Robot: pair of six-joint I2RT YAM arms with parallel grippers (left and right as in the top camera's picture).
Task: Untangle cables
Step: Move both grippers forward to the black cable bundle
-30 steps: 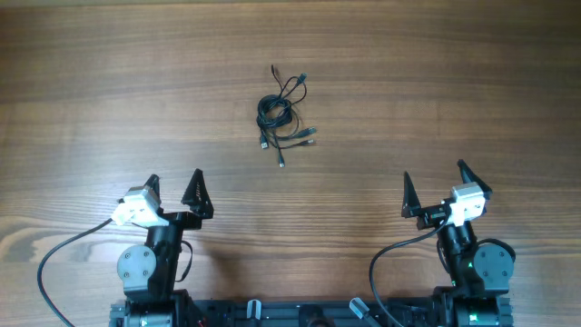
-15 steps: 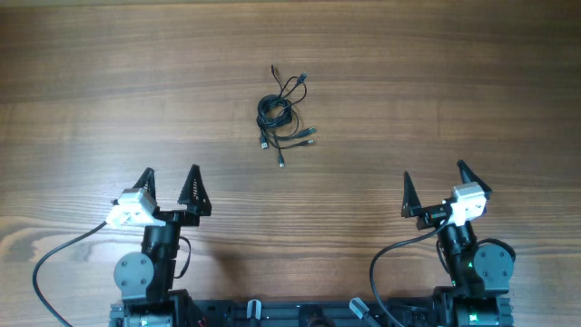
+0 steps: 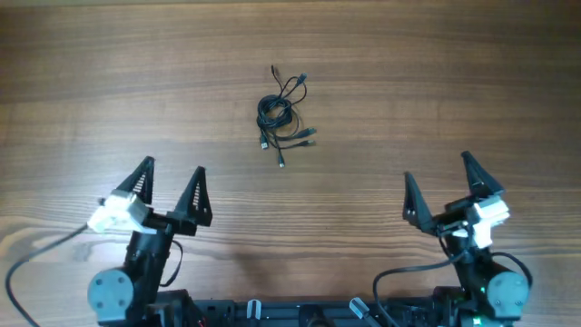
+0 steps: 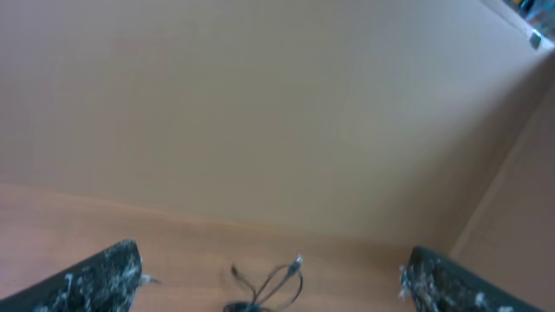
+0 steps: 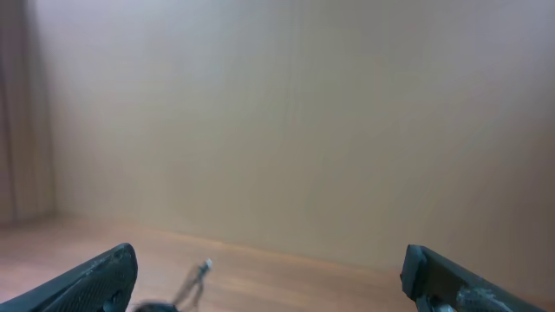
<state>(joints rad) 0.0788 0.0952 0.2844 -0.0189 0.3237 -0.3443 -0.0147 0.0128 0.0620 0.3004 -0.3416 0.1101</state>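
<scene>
So the cables (image 3: 283,116) sit in one small knotted bundle on the wooden table (image 3: 472,64), a bit toward 12 o'clock from center. The left gripper (image 3: 172,166) at 8 o'clock and the right gripper (image 3: 438,167) at 4 o'clock both have their fingers spread wide, holding nothing, well apart from the tangle.

We've got two black arms (image 3: 150,250): left gripper (image 3: 172,167) and right gripper (image 3: 437,167) carry pointed triangular fingers (image 3: 195,195), white wrist blocks (image 3: 116,214), round grey joint housings (image 3: 109,292), thick black wires (image 3: 36,263) looping off. Left pads (image 4: 104,277) white-scuffed.
</scene>
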